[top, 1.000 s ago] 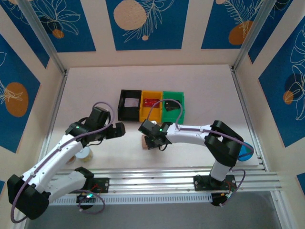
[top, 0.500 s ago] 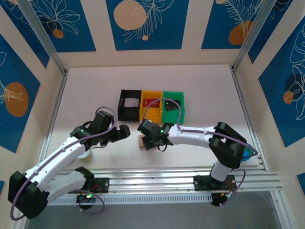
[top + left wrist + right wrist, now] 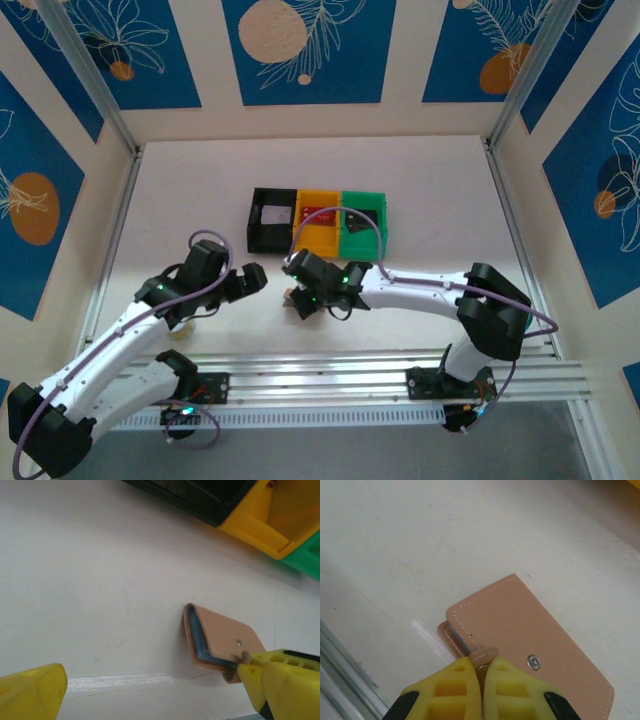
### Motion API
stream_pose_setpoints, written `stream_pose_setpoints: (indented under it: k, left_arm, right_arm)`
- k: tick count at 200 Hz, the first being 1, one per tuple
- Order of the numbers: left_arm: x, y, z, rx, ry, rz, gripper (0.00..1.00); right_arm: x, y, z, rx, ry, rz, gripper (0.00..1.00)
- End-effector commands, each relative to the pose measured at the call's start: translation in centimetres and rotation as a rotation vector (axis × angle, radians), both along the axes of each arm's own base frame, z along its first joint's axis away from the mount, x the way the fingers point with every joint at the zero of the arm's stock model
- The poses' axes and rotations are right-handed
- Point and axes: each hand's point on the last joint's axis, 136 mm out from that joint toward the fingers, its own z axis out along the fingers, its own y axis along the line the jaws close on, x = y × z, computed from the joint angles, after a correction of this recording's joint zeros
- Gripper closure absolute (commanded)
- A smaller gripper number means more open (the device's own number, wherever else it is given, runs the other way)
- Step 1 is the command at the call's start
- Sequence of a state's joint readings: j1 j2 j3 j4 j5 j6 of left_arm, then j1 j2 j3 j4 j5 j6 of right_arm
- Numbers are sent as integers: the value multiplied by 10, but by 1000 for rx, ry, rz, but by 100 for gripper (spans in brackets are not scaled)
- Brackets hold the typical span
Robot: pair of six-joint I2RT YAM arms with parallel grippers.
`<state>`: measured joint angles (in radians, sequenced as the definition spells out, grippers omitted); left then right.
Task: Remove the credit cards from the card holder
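The tan card holder (image 3: 520, 625) is held folded just above the white table, a strip of its grey-blue pockets showing along the edge (image 3: 199, 639). My right gripper (image 3: 481, 672) is shut on the holder's small snap tab (image 3: 483, 655), beside the metal stud (image 3: 534, 662). From above, that gripper (image 3: 305, 297) sits over the card holder (image 3: 291, 299) in front of the bins. My left gripper (image 3: 256, 279) hangs just left of the holder, jaws wide open and empty, its yellow fingers (image 3: 30, 690) at the lower corners of the left wrist view. No credit cards show; they are hidden.
Three joined bins stand behind the holder: black (image 3: 272, 218), yellow (image 3: 318, 222) with a red flat item inside, and green (image 3: 362, 222). A pale round object (image 3: 178, 327) lies under the left arm. The aluminium rail (image 3: 330, 375) runs along the near edge.
My left gripper has barely moved. The right gripper has pinched fully shut on the tab and shifted slightly left with the holder.
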<state>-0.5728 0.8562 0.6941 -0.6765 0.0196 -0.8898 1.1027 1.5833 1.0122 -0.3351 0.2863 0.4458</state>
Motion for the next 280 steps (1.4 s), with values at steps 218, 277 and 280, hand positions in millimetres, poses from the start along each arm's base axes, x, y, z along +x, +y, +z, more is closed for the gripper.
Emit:
stream_pose_setpoints:
  k: [218,277,280]
  left_arm:
    - [-5,4,-11,16,25,24,0]
    - [-8,4,-15,-3,34,32,1]
    - [-9,4,-15,-5,36,34,0]
  right_arm:
    - [-11,-55,-24,-11,22,-44,100]
    - [8,-42,3,4,-27,-33,100]
    - [9,-40,5,7,-29,-30,100]
